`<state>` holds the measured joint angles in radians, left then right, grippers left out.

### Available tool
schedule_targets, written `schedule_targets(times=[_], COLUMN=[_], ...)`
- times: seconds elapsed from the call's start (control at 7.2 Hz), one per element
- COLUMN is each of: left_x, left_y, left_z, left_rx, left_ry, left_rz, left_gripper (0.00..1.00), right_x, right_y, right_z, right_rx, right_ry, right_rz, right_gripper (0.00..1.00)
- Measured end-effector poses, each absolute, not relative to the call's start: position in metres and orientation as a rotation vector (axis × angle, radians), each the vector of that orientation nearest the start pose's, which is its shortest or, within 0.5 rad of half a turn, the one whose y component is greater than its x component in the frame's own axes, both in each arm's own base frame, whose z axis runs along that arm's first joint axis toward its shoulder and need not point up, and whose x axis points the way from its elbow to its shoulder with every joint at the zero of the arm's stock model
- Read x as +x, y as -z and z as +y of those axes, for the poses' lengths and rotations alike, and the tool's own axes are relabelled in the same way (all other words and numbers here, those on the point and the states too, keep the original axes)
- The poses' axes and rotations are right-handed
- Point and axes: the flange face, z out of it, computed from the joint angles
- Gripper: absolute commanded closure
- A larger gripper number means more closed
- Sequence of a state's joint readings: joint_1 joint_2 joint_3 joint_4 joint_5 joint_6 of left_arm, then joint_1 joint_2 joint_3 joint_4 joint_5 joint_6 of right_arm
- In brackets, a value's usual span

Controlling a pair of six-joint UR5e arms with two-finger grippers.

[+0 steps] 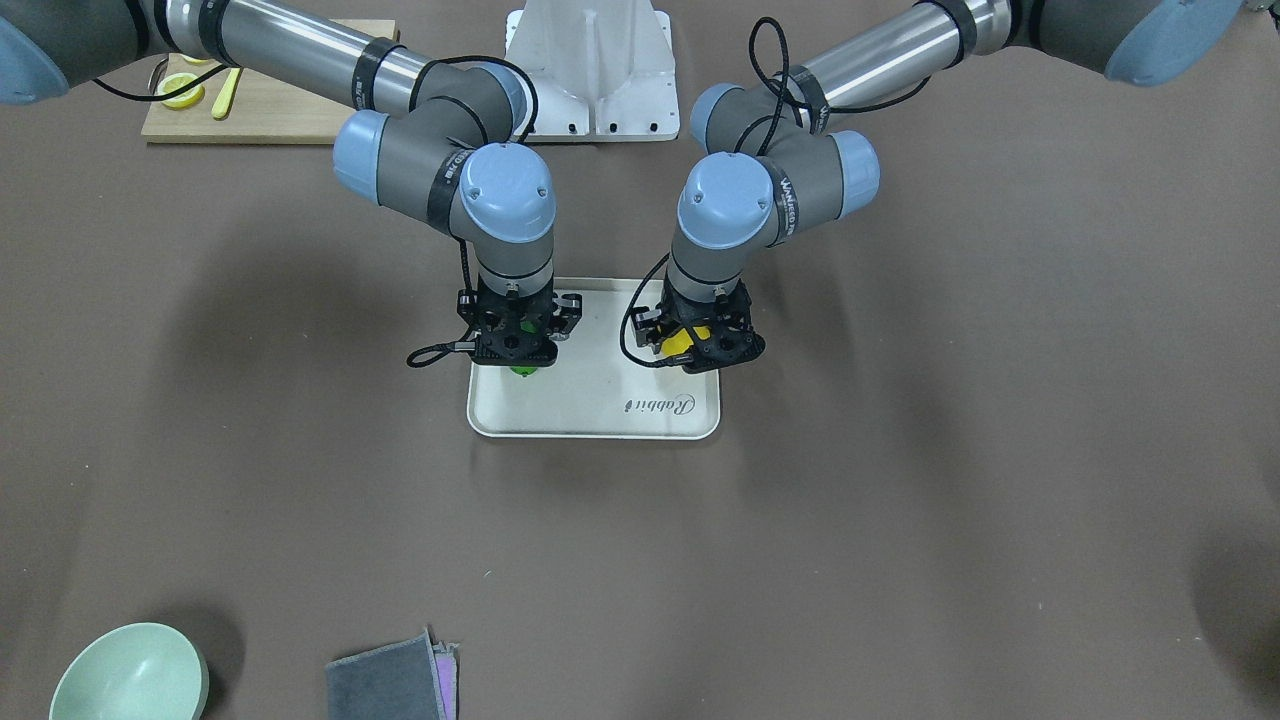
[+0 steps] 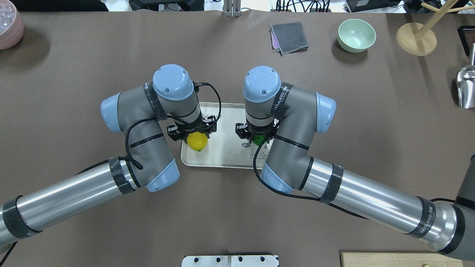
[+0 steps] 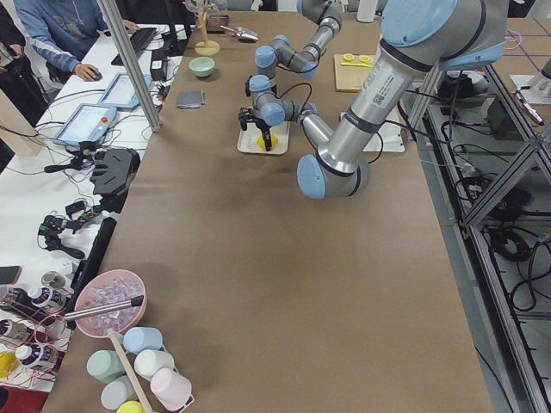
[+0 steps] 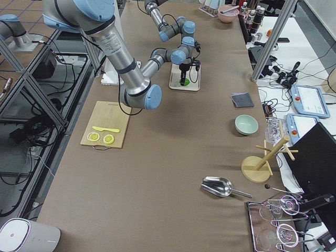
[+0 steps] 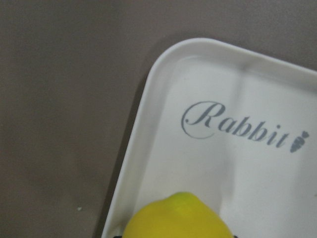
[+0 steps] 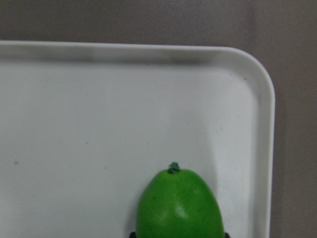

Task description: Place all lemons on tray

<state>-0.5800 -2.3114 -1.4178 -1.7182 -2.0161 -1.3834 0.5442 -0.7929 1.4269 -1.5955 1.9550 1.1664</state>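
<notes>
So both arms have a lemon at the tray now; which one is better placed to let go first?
Right, I'd say. Its green lemon is well inside the tray, clear of the rim. The left arm's yellow lemon is right at the tray's side rim, so it might roll off.

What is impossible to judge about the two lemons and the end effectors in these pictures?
- Grip of left end effector on yellow lemon: fingertips cut off by left wrist view's bottom edge, covered by the left arm overhead.
- Right end effector and green lemon: the same, right wrist view.
- Whether either lemon rests on the tray: side views too small.
</notes>
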Motion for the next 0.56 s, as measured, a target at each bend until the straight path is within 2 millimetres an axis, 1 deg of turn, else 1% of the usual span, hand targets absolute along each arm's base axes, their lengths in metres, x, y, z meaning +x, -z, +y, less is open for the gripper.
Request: schedule_targets(times=[0.14, 0.28, 0.56], left_x=[0.5757, 0.5756, 0.5748], left_y=[-0.2591, -0.2590, -0.2561], left_z=[-0.4852, -0.4852, -0.4847], left_rx=[-0.123, -0.122, -0.119], left_ry=[0.205, 0.205, 0.203], left_rz=[0.829, 0.829, 0.833], left_gripper=[0.13, 0.02, 0.02], right_x=[-0.5928, -0.5932, -0.5910], right_y=[-0.2524, -0.2529, -0.2486], right_z=[-0.4680, -0.4669, -0.4663], right_rx=[-0.054, -0.053, -0.048], right_ry=[-0.016, -0.016, -0.015], right_rz=[-0.704, -0.704, -0.713], right_gripper=[0.00, 0.00, 0.00])
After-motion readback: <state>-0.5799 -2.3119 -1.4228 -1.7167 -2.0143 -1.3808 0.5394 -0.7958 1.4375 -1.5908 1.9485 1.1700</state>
